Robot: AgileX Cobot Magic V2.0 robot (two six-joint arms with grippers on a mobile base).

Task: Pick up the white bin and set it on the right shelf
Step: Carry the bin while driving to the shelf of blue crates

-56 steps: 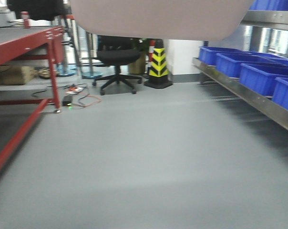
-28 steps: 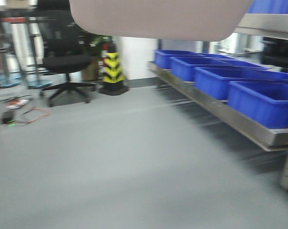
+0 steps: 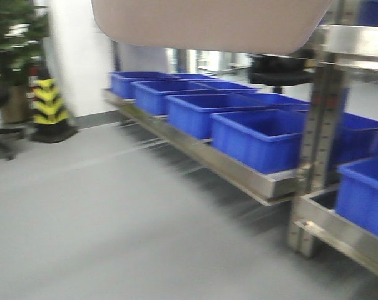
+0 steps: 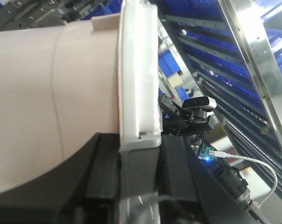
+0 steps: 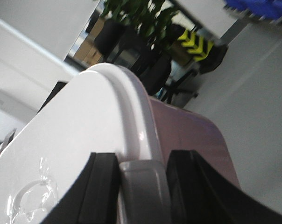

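L gripper (image 4: 138, 142) & R gripper (image 5: 143, 161) are each clamped tight on a grey latch (image 5: 143, 189) at opp. ends of the white bin (image 3: 208, 25), carried between them off the floor, w/ the shelf (image 3: 251, 180) & blue tubs (image 3: 264, 137) lower, out past the R gripper's side.

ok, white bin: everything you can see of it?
The white bin hangs lifted, its smooth pinkish-beige plastic underside filling the front view's top. Glossy white lid is on, a grey clip at each end. Left claw and right claw each straddle a clip, black fingers against the rim.
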